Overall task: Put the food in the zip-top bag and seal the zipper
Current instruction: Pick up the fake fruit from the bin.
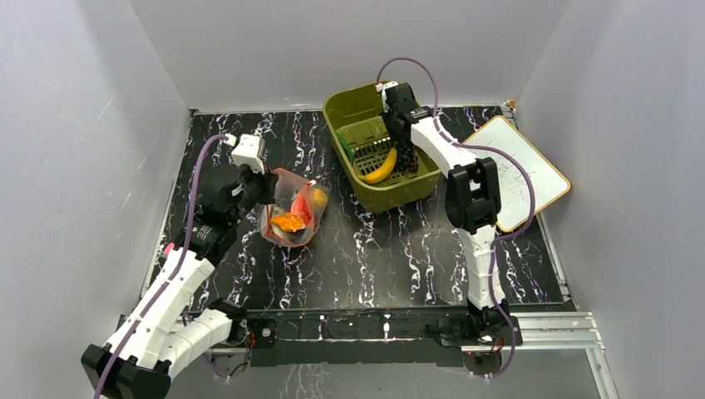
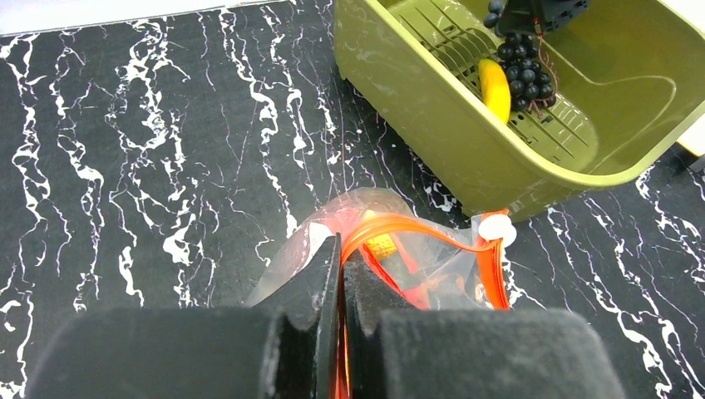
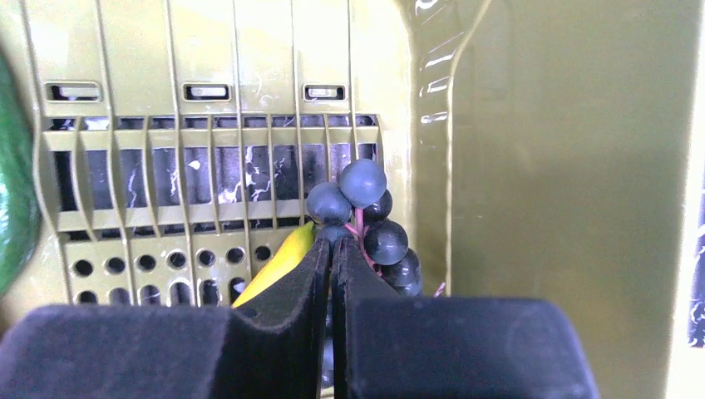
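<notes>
The clear zip-top bag [image 1: 293,214] lies left of centre with orange and red toy food [image 1: 289,221] inside. My left gripper [image 1: 264,188] is shut on the bag's red-orange zipper strip [image 2: 416,229] and holds the mouth up; a white slider [image 2: 494,228] sits on the strip. My right gripper [image 1: 405,147] is inside the olive-green basket [image 1: 345,105], shut on the dark grape bunch [image 3: 366,212], which hangs from the fingertips. The yellow banana [image 1: 381,170] lies on the basket floor beside the grapes, also in the right wrist view [image 3: 278,262].
A white board [image 1: 524,170] lies at the right of the black marbled table [image 1: 399,249]. A green item [image 3: 12,199] shows at the left edge inside the basket. White walls enclose the table.
</notes>
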Action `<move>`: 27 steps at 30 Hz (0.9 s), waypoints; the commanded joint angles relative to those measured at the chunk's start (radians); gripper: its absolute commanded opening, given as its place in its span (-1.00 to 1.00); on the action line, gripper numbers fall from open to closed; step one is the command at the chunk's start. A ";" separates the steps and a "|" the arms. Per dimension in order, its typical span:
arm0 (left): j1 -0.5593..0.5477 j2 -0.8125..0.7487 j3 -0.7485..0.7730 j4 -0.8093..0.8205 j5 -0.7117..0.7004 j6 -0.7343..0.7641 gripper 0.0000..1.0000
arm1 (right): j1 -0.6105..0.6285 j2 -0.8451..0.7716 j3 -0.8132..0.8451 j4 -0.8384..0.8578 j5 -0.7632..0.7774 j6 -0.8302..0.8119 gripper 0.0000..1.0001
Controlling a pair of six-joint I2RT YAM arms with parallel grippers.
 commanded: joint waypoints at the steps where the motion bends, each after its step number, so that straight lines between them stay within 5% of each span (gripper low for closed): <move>1: -0.001 -0.038 -0.018 0.043 0.019 -0.022 -1.00 | 0.004 -0.106 -0.043 0.037 -0.007 0.002 -1.00; 13: -0.002 -0.039 0.012 0.019 0.016 -0.033 -1.00 | 0.009 -0.130 -0.054 0.044 -0.038 0.016 -1.00; 27: -0.002 0.052 0.072 0.013 0.042 -0.124 -1.00 | 0.067 -0.376 -0.185 0.127 -0.085 0.050 -1.00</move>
